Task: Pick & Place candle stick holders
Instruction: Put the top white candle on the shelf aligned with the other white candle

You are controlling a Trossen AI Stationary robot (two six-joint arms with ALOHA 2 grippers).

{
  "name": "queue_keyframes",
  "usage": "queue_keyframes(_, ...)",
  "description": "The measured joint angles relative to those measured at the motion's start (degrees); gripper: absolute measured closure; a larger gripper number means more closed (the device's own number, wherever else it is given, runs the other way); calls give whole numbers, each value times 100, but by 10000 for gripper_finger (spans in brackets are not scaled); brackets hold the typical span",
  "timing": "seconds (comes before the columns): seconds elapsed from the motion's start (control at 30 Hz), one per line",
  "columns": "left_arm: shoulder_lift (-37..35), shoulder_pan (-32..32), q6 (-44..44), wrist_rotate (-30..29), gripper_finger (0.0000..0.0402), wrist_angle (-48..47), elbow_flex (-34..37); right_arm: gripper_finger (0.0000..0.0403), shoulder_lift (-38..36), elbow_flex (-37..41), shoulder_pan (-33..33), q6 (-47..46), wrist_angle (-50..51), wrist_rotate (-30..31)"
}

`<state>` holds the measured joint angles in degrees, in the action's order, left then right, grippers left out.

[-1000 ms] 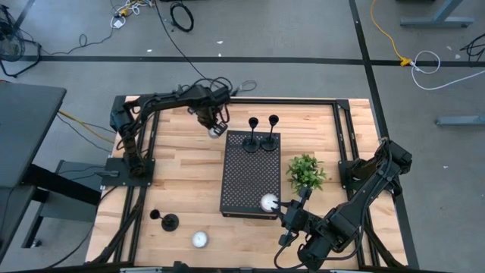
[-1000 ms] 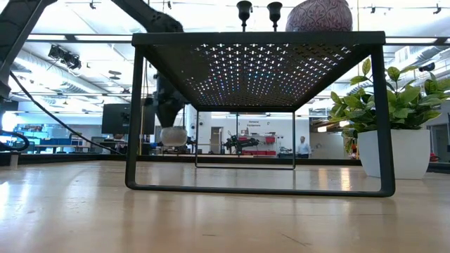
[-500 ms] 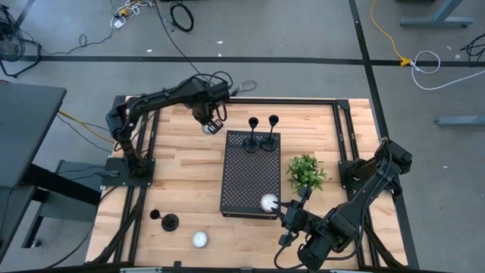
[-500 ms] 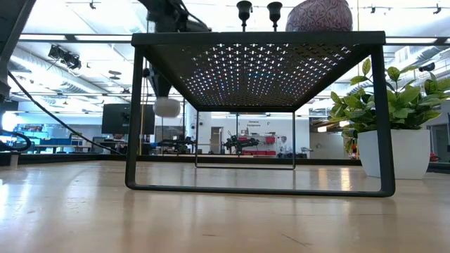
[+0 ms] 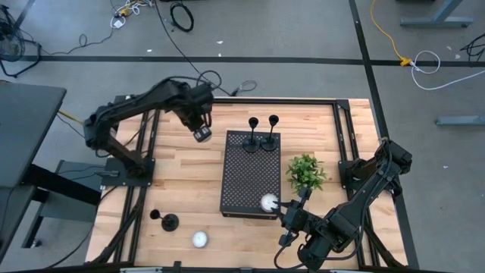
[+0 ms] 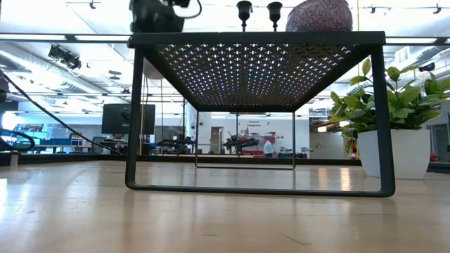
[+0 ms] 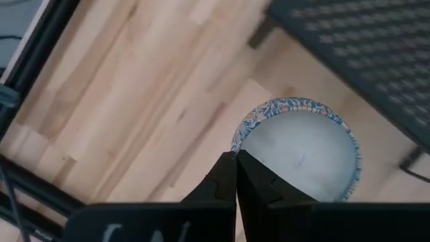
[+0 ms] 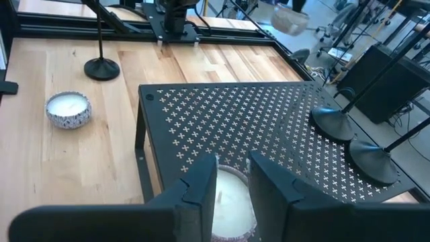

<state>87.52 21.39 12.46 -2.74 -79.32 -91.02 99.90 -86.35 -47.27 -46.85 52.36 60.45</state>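
Note:
Two black candle stick holders (image 5: 251, 144) (image 5: 270, 141) stand on the far end of a black perforated stand (image 5: 246, 178). A third holder (image 5: 168, 221) stands on its round base on the table at the near left. My left gripper (image 5: 201, 135) hangs above the table left of the stand's far end, shut on a blue-patterned candle bowl (image 7: 299, 154). My right gripper (image 8: 232, 176) is open at the stand's near end, its fingers on either side of a white candle (image 5: 267, 202) there; whether they touch it I cannot tell. My left gripper pinches the candle bowl's rim (image 7: 236, 138) between its two fingers, at one side of the bowl. The fingers come from above, pointing down. The bowl hangs about level, lifted clear of the table.
A potted green plant (image 5: 306, 173) stands right of the stand. Another white candle in a bowl (image 5: 199, 240) sits on the table near the front edge, beside the third holder. Bare wood lies left of the stand.
My left gripper has risen with the candle bowl, from just above the table to about the stand's top height, and has drifted a little toward the table's left edge. It has stayed shut on the bowl.

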Motion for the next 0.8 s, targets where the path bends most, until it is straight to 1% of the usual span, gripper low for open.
queue_keyframes(0.17,-220,-580,190,14,401,-20,0,317,0,0,0,15,-8,2)
queue_keyframes(0.5,-247,-1789,413,170,401,13,4,317,0,0,4,33,-13,7)
queue_keyframes(0.8,-245,-2718,911,170,401,719,4,317,0,0,4,81,-12,5)
